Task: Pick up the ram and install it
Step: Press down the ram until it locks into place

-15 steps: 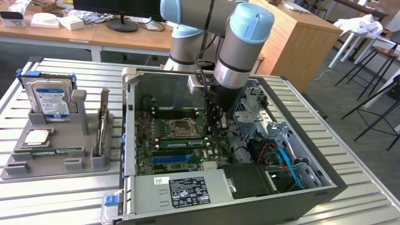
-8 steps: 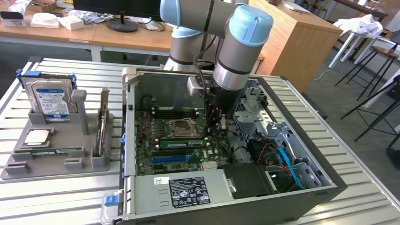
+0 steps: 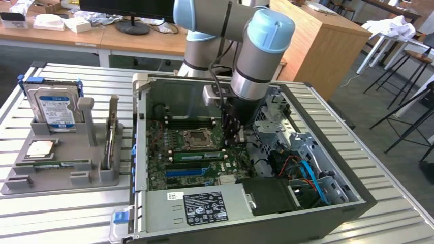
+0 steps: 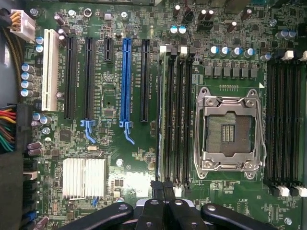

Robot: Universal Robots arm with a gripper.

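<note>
Down in the computer case, the ram sits slotted, the tool closed tight above its end.

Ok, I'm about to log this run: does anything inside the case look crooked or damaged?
Nothing stands out. The ram sits straight beside the empty processor socket, with the shut gripper at one end of it.

Computer case on counter; motherboard on its floor, power supply along the near wall. Holder on counter at the exterior view's left of the case: hard drive upright at back, processor chip flat before it. Gripper inside case, over memory slots beside socket.
</note>
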